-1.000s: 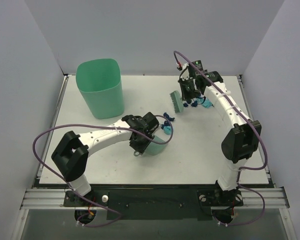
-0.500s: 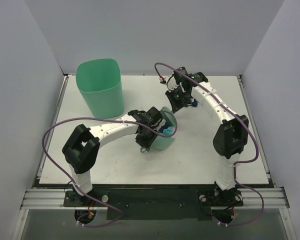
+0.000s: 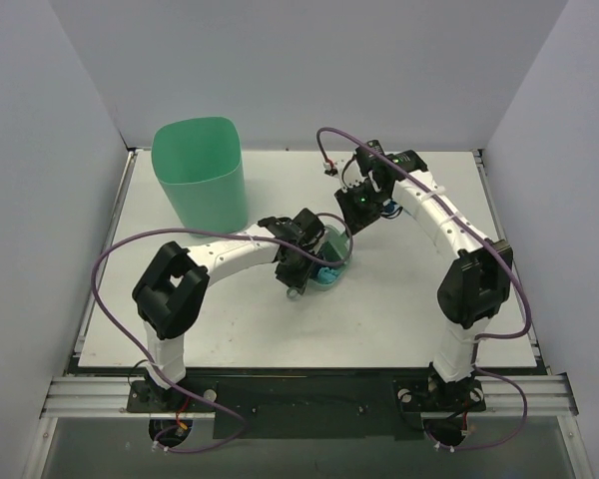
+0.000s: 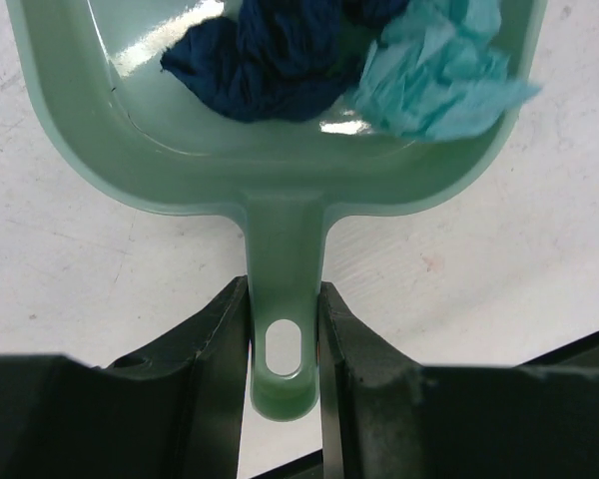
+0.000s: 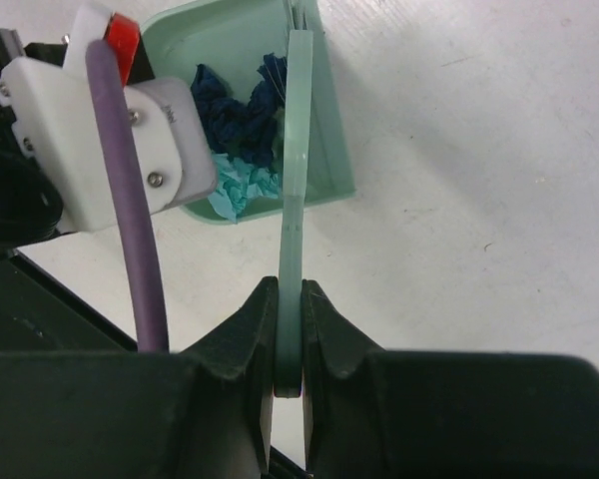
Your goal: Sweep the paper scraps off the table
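Observation:
My left gripper (image 4: 283, 344) is shut on the handle of the mint-green dustpan (image 4: 80, 140), which rests on the white table (image 3: 230, 319). Dark navy paper scraps (image 4: 270, 60) and a light turquoise scrap (image 4: 434, 85) lie in the pan. My right gripper (image 5: 291, 344) is shut on the thin brush handle (image 5: 296, 160), seen edge-on, with its far end reaching into the dustpan (image 5: 331, 150) over the scraps (image 5: 242, 125). From above, the left gripper (image 3: 298, 274) and right gripper (image 3: 357, 212) meet at the dustpan (image 3: 331, 249) mid-table. A few scraps (image 3: 389, 208) lie behind the right wrist.
A tall mint-green bin (image 3: 200, 175) stands at the back left of the table. Purple cables loop off both arms; one cable (image 5: 130, 220) runs close by the brush. Grey walls close in the table on three sides.
The right arm carried the brush leftward from the scrap pile to the dustpan. The left arm shifted the dustpan right and farther back. Scraps now lie in the pan.

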Tool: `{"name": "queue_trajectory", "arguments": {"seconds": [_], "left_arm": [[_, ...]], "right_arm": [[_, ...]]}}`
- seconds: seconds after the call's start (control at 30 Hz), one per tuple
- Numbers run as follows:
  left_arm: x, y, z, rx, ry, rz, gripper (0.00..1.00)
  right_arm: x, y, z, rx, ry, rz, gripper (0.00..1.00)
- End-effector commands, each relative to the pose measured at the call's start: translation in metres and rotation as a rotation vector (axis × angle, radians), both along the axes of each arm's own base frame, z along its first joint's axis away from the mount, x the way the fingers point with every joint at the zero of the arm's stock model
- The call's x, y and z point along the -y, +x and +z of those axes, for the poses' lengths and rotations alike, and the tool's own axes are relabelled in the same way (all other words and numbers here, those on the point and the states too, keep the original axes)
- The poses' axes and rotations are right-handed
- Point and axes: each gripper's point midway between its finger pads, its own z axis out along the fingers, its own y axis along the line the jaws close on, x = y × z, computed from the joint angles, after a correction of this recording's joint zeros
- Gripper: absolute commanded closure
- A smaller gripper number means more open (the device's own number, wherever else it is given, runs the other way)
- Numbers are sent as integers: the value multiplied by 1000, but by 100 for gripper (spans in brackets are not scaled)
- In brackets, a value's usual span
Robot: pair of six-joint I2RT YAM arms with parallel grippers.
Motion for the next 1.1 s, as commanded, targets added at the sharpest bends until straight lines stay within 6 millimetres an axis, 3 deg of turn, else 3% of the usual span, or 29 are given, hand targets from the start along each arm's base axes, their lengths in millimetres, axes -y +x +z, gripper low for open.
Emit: {"name": "queue_trajectory", "arguments": {"seconds": [0.0, 0.17, 0.43, 0.77, 0.93, 1.07], "left_arm": [[18, 17, -2, 83, -73, 73, 100], [16, 21, -7, 144, -84, 121, 100], [21, 33, 6, 253, -149, 170, 100], [24, 50, 26, 342, -182, 203, 100], [29, 57, 42, 355, -190, 200, 100], [33, 61, 56, 338, -214, 199, 100]], "right_arm": [[1, -20, 15, -17, 27, -18, 100], [8, -15, 20, 25, -1, -66, 100], [18, -3, 43, 125, -14, -180, 100], [20, -11, 70, 184, 37, -199, 100], [45, -6, 89, 267, -1, -319, 100], [66, 0, 121, 362, 20, -475, 100]]}}
